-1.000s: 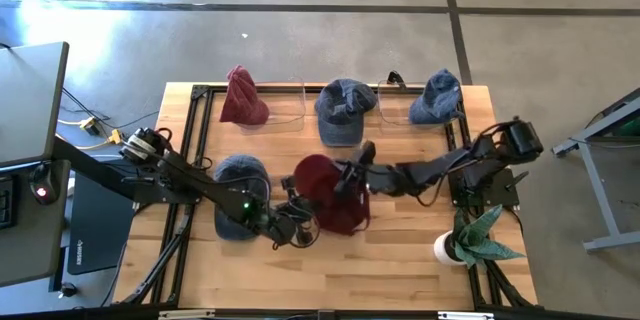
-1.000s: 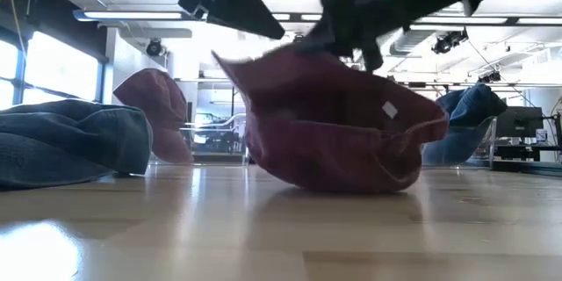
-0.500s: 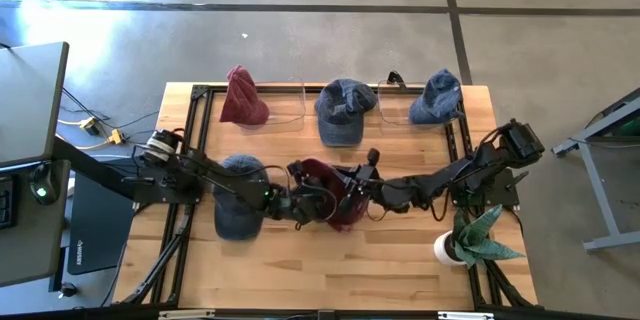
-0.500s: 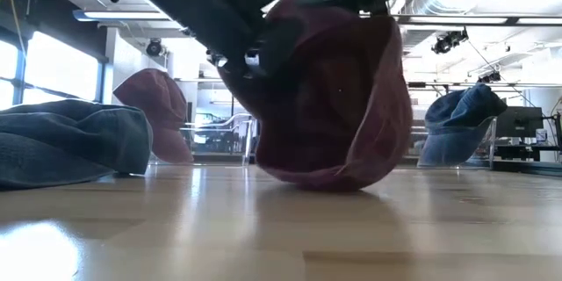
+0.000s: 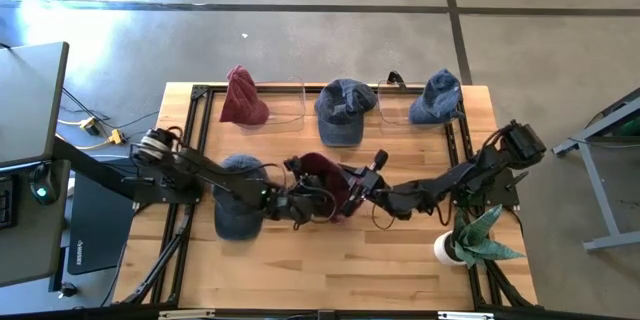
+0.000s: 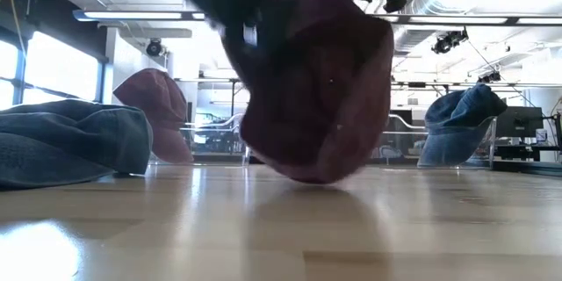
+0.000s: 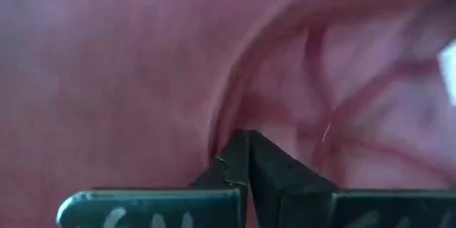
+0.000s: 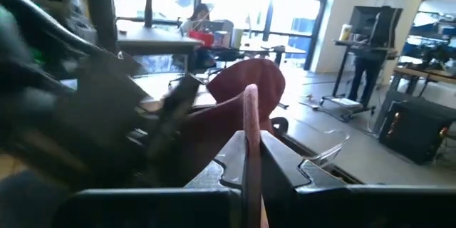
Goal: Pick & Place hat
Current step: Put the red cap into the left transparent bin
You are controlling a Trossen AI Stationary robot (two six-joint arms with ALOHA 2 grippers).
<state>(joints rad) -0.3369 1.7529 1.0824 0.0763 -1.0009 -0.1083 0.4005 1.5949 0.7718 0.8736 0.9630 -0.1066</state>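
Observation:
The dark red hat hangs bunched between my two grippers at the table's middle. In the low view the hat is a tall pouch whose lowest part is at or just above the wood; I cannot tell which. My left gripper comes from the table's left and is shut, empty, against the hat. My right gripper comes from the right and is shut on it. My left gripper points at the hat's red cloth with nothing between its two fingers, coming level from the table's left. The cloth fills the wrist view, so which part of the hat this is cannot be told. The hat hangs below the hold. My right gripper pinches a thin edge of the hat between its two fingers; the edge stands up out of them. It comes level from the table's right. The rest of the hat bulges beyond the fingertips, raised off its earlier flat lie.
A blue hat lies on the table under the left arm. At the far edge, a red hat and two blue hats sit by clear stands. A potted plant stands near the right corner.
The hat lay open and wide on the table; the left gripper moved toward the far side, the right one rose. The hat got gathered into a narrow upright bundle and was raised, its underside now barely at the wood.

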